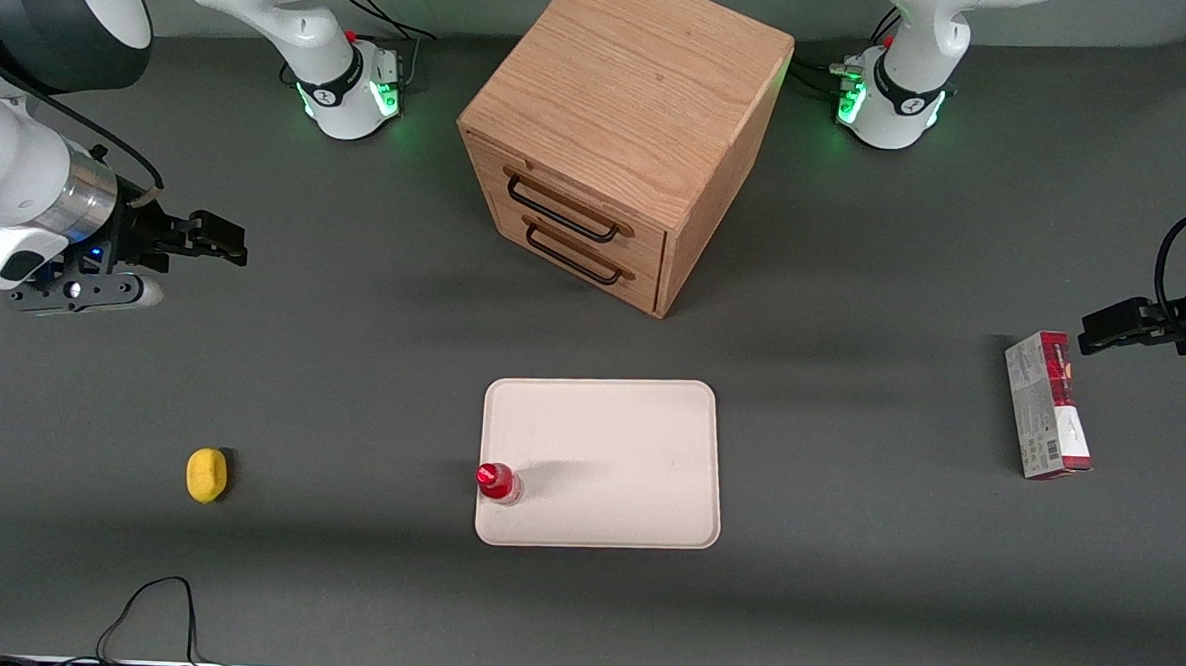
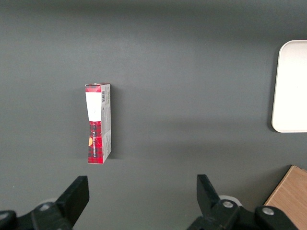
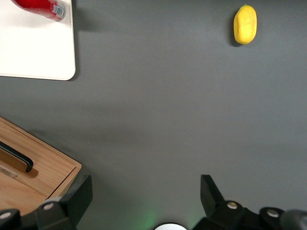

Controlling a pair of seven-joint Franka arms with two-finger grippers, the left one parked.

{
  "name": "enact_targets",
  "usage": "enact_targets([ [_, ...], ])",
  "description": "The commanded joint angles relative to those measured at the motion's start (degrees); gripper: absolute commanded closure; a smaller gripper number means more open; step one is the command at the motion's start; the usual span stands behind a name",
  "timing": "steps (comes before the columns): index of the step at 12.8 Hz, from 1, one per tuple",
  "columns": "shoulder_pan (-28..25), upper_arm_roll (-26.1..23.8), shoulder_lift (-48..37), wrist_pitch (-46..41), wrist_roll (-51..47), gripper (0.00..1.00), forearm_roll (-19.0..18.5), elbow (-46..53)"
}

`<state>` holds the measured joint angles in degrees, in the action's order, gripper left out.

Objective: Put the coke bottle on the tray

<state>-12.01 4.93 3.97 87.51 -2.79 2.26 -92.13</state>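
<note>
The tiny red coke bottle with a red cap (image 1: 496, 482) stands upright on the large flat cream tray (image 1: 618, 444), just inside its rim at the edge toward the working arm. The black two-finger gripper (image 1: 219, 238) hangs well apart from it, above the dark grey desk (image 1: 351, 363), its fingers apart and holding nothing. Standing so near the rim, the bottle could tip off if the tray is bumped. No writing on it is readable; the red-and-grey carton (image 2: 98, 123) shows only unreadable print.
</note>
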Motion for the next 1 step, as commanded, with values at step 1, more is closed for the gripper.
enact_targets([
  [1, -1.26, 1.66, 0.25, -1.11, 0.86, 0.0, -0.59, 1.16],
])
